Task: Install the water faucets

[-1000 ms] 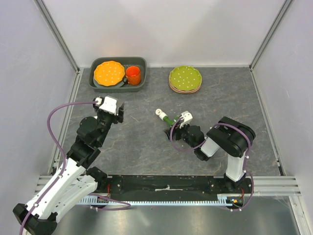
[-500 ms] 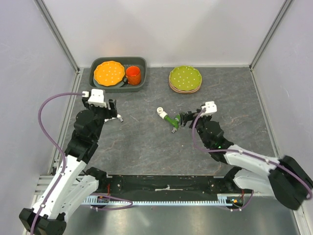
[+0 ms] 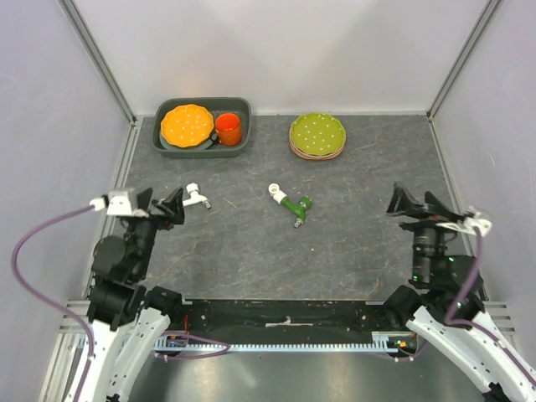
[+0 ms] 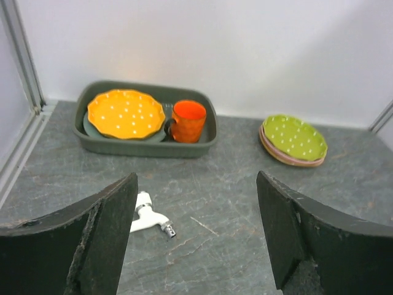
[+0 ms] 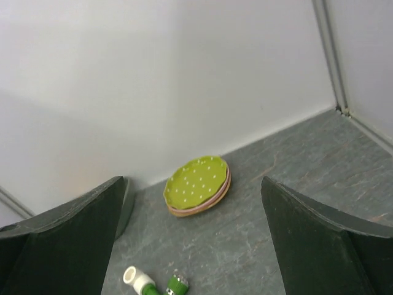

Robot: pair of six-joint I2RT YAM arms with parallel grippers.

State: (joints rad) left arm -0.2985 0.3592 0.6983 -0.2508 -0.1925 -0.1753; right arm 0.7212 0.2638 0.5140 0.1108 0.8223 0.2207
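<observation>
The dark green faucet (image 3: 291, 204) with its white end piece lies on the table's middle; its end shows at the bottom of the right wrist view (image 5: 142, 284). The all-white faucet (image 3: 197, 198) lies left of the middle and shows in the left wrist view (image 4: 148, 217) beside the left finger. My left gripper (image 3: 161, 203) is open and empty, just left of the white faucet (image 4: 196, 203). My right gripper (image 3: 414, 203) is open and empty, far right of the green faucet (image 5: 191, 209).
A dark tray (image 3: 244, 144) at the back left holds an orange plate (image 3: 187, 124) and an orange cup (image 3: 228, 128). A stack of plates with a green one on top (image 3: 317, 134) stands at the back centre. White walls enclose the table.
The right arm has risen and swung outward, away from the green faucet; the left arm has moved only slightly outward. The green and white faucets stay lying on the table.
</observation>
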